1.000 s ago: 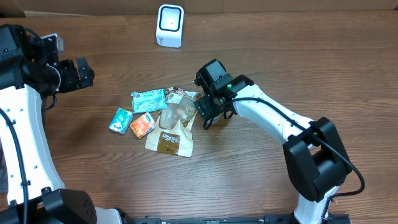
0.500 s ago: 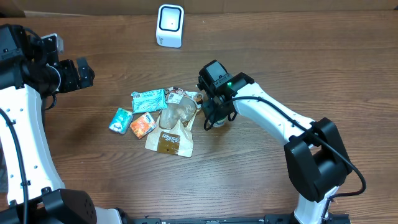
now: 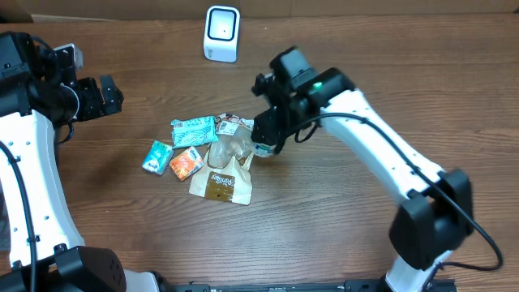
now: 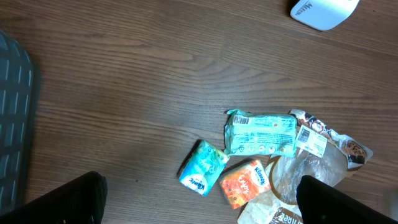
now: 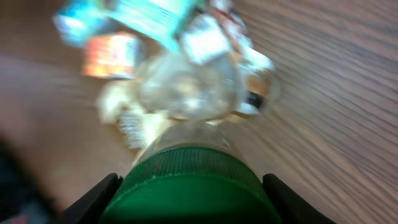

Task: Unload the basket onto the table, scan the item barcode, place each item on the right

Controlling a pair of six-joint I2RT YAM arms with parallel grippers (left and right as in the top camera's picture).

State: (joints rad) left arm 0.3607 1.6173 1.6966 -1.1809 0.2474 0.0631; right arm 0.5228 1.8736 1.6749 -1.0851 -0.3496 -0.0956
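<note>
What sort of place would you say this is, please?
Probably a lab bench mocked up as a checkout: a white barcode scanner on the wooden table, a heap of snack packets, and the right gripper holding a green-lidded container.

A dark wooden table [image 3: 340, 235] carries a white barcode scanner [image 3: 221, 32] at its far edge, well apart from a loose cluster of small goods near the middle. There, a teal packet [image 3: 194, 130] lies flat beside a wrapper with a white label [image 3: 235, 125]. Nearer the front lie a blue tissue pack [image 3: 157, 156], an orange pack [image 3: 186, 163], a clear plastic bag [image 3: 230, 148] and a tan pouch [image 3: 221, 182], the bag overlapping the pouch.
</note>
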